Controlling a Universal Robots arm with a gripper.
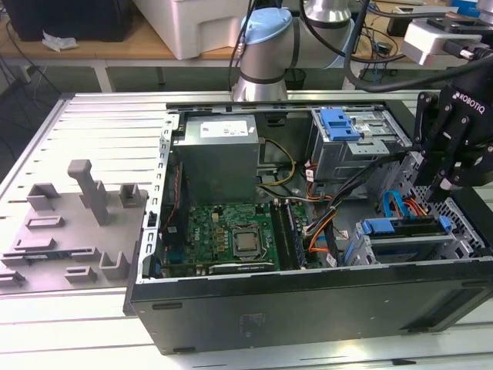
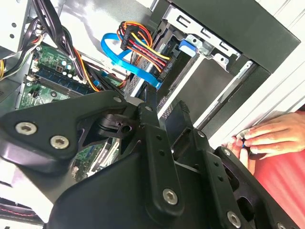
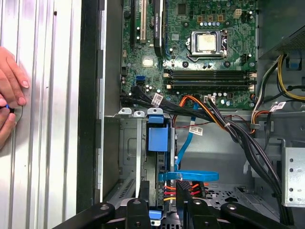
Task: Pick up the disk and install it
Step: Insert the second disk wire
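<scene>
— Start at the near side. What's there?

— The case (image 1: 308, 308), lying open on the table (image 1: 100, 131). Just behind its near wall, toward the exterior view's right, the disk (image 1: 404, 248) sits in the drive cage (image 1: 362, 250), its blue frame showing (in the first wrist view it is seen edge-on, slotted between the cage walls).

— And the gripper?

— The gripper (image 1: 445, 185) hangs just above that cage. Its fingers (image 3: 183, 193) are spread and hold nothing, and they are not touching the disk. A blue cable (image 3: 188, 175) loops just beside them.

— Anything outside the case?

— A person's hand (image 3: 9, 95) rests on the ribbed table beside the case wall.

— Further back?

— The board (image 1: 231, 239) fills the middle, with the grey power supply (image 1: 219, 154) behind it. The arm's base (image 1: 262, 62) stands past the far edge.
</scene>
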